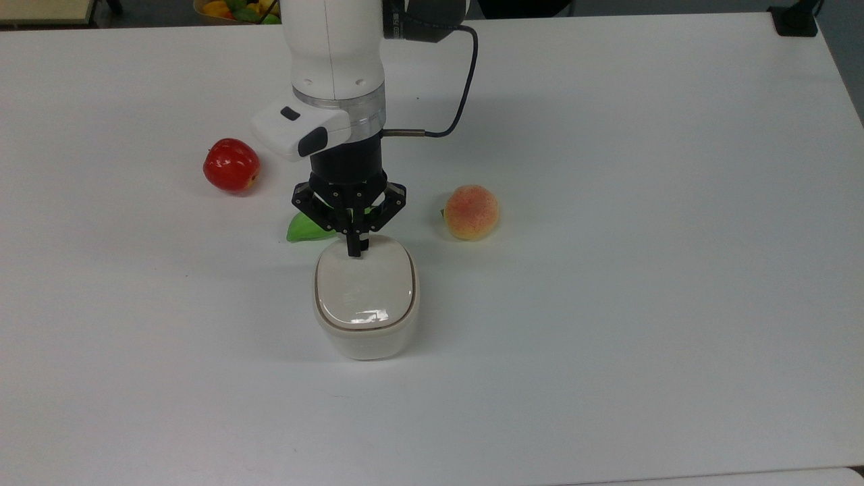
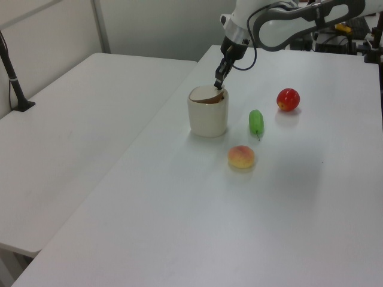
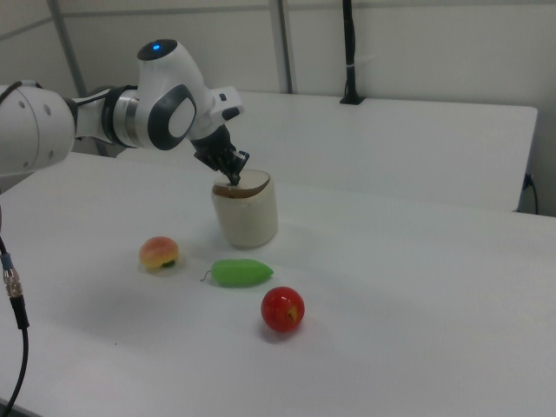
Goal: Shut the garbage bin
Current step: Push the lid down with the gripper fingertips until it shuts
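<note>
Top view shows the garbage bin (image 1: 365,304) near the middle of the white table (image 1: 641,236), its beige lid (image 1: 364,285) lying almost flat on the rim. The gripper (image 1: 354,251) has its fingers pinched together, with nothing between them, and presses their tips on the lid's far edge. Behind the bin lie a red apple (image 1: 231,165), a green fruit (image 1: 305,228) and a peach (image 1: 471,212).
</note>
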Robot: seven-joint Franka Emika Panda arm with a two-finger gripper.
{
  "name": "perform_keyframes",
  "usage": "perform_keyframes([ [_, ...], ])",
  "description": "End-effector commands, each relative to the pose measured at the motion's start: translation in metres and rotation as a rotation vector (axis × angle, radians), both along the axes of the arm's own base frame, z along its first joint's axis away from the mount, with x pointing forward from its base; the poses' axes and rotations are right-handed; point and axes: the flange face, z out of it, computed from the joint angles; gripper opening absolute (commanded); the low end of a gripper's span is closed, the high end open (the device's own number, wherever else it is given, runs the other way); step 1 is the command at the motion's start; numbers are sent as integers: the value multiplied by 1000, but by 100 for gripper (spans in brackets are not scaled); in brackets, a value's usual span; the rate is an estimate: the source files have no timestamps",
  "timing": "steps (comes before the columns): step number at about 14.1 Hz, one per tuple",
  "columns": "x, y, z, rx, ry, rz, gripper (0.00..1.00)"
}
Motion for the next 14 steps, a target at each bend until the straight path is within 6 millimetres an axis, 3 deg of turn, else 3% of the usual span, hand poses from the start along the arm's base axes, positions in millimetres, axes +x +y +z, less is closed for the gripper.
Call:
perform_keyframes([
  [1,-4,1,-13,-19,42,5,0],
  [8,-4,6,-42,-23,84,13,0],
  [12,-3,7,-44,-23,85,14,0],
  [14,-3,7,-32,-22,68,13,0],
])
